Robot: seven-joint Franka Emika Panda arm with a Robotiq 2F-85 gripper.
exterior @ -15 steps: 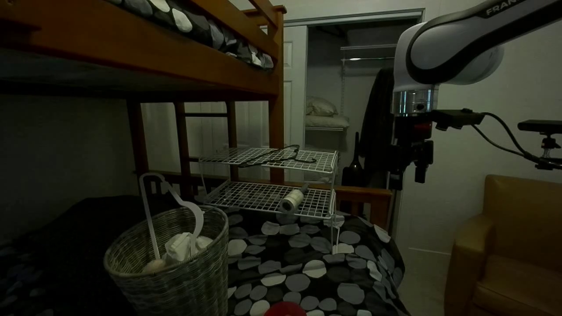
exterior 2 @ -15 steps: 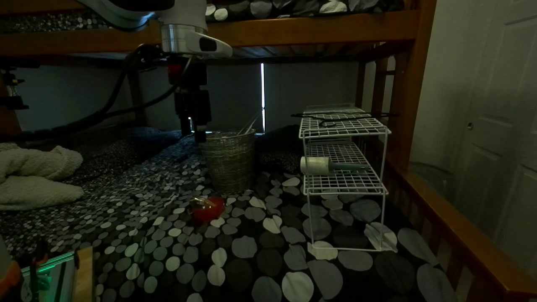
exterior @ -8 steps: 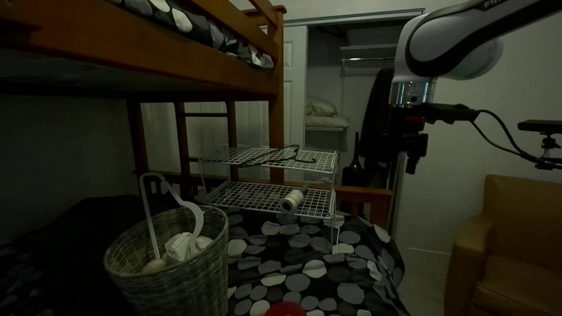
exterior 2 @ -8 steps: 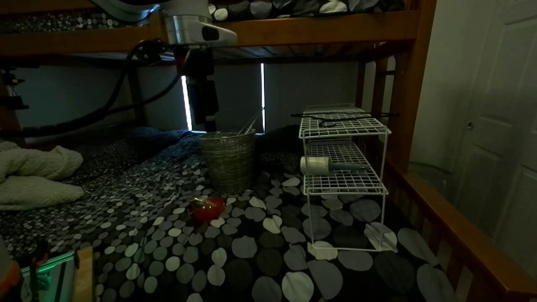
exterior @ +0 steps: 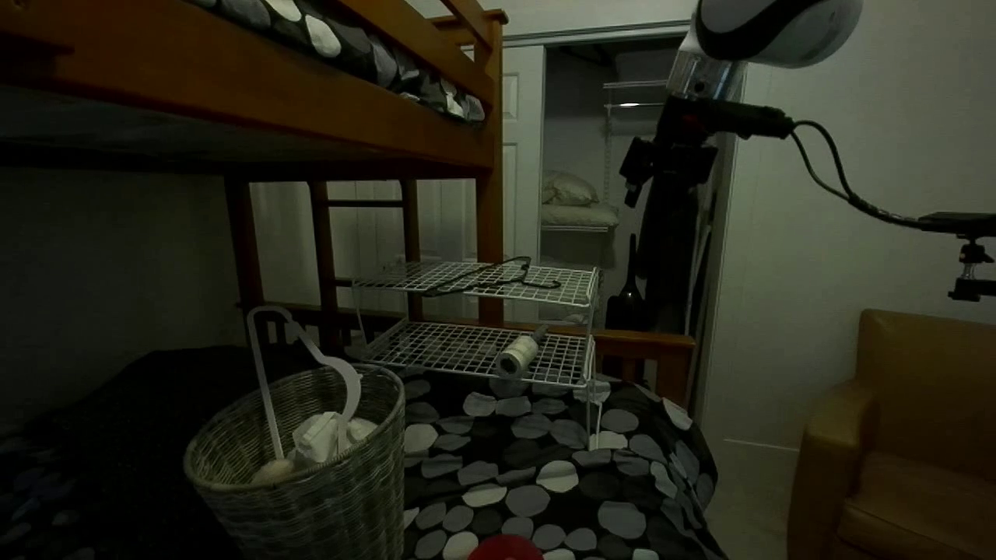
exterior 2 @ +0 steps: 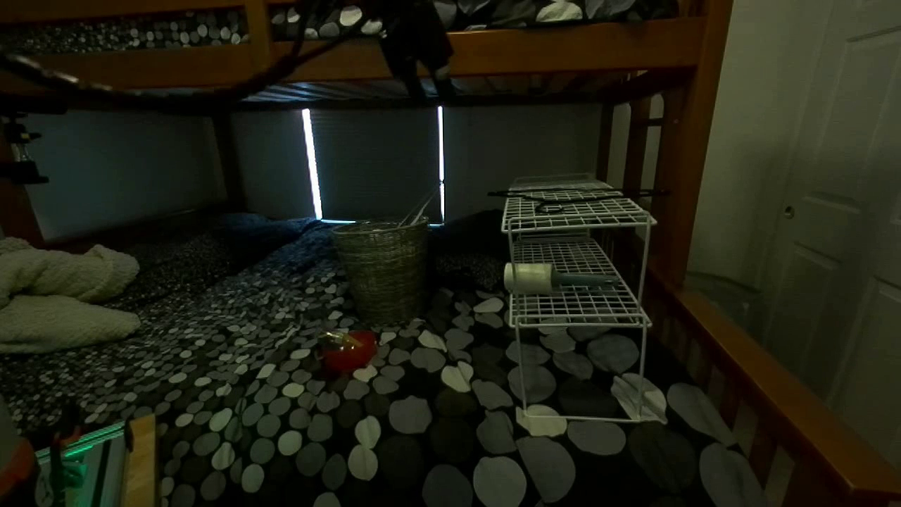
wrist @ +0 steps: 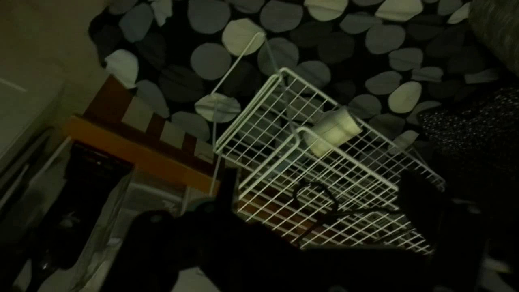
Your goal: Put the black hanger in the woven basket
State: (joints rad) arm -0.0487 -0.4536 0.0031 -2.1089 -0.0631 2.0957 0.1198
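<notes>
A black hanger lies flat on the top shelf of a white wire-grid rack. It also shows in an exterior view and in the wrist view, its hook on the near side. The round woven basket stands on the bed, also in an exterior view, with a white hanger and pale items inside. My gripper is open, empty and tilted, high above the rack's level and apart from the hanger. In the wrist view the fingers are wide apart, with the hanger between them farther below.
A lint roller lies on the rack's lower shelf. The upper bunk's wooden rail runs behind the gripper in that view. A red bowl sits on the bed near the basket. A tan armchair stands beside the bed.
My gripper has risen and tilted, moving left in an exterior view and right in an exterior view, towards the rack's side. The hanger, rack and basket have not moved.
</notes>
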